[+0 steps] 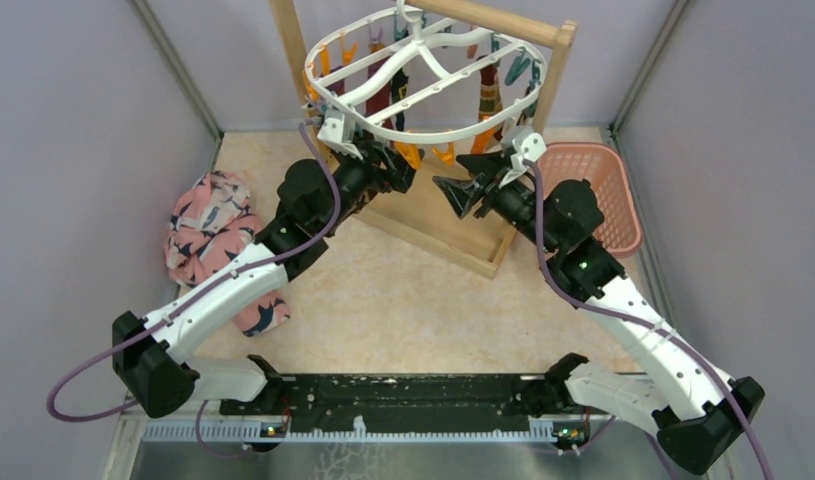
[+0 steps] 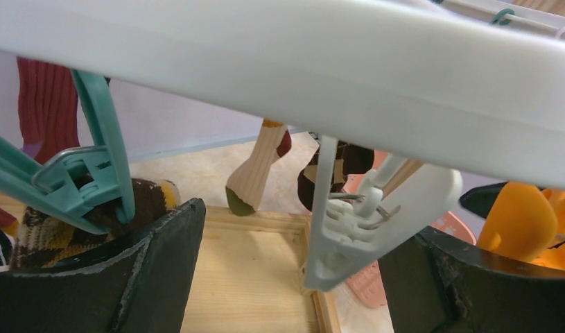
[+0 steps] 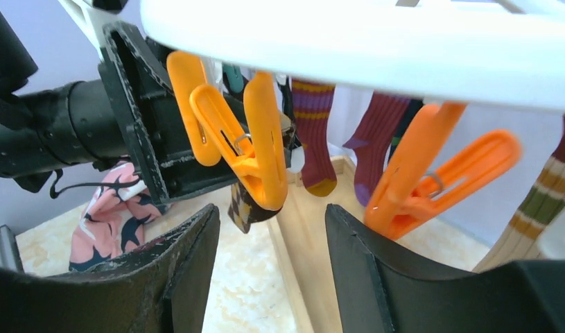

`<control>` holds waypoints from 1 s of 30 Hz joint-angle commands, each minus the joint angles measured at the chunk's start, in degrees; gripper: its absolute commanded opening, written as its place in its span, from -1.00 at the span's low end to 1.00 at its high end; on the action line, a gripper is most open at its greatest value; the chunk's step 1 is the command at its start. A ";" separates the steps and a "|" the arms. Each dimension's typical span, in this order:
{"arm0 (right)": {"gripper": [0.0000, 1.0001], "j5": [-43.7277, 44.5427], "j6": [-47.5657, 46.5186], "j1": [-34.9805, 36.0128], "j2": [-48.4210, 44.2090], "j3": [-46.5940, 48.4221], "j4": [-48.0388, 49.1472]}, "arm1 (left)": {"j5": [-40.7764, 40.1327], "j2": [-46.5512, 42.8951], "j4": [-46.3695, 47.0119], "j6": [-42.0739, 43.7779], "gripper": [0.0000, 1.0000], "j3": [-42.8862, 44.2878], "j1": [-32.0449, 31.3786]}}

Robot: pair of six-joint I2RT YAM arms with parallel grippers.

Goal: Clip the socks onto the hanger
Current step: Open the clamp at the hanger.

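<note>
- My left gripper (image 2: 299, 227) sits just under the hanger's near rim (image 2: 300, 62), fingers spread wide. Nothing is pinched between them, though a white clip (image 2: 366, 229) dangles in the gap.
- The argyle sock (image 2: 64, 232) is bunched just beyond my left-hand finger (image 2: 161, 270), with a teal clip (image 2: 92, 173) reaching down onto it. I cannot tell whether that clip truly bites the fabric or only rests on it.
- My right gripper (image 3: 271, 222) is also under the rim, facing the left one. Its fingers are parted and empty, and an orange clip (image 3: 248, 152) hangs right above the gap.
- A second orange clip (image 3: 432, 180) hangs slightly farther along, with nothing in it.
- Beyond these, other socks already hang from the hanger: a striped one (image 3: 314, 132), a maroon one (image 3: 376, 139) and a beige one (image 2: 255, 173).
- The hanger hangs by its hook from the rack's top bar (image 1: 503, 22). The cloth (image 1: 208, 230) lies off to the left and the basket (image 1: 608, 190) to the right.
- Risks, as I judge them:
  - If the teal clip holds only a thin fold, drawing my left fingers back could drag the sock free and drop it.
  - The white clip in my left gap could snag and set the hanger swinging, so every clip would move off its mark.
  - My two grippers are close, and a careless reach could knock them together.
</note>
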 commanded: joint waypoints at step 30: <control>-0.76 -4.11 -5.34 -0.41 3.58 8.69 6.39 | 1.57 -1.24 0.80 -0.80 0.86 -0.67 1.30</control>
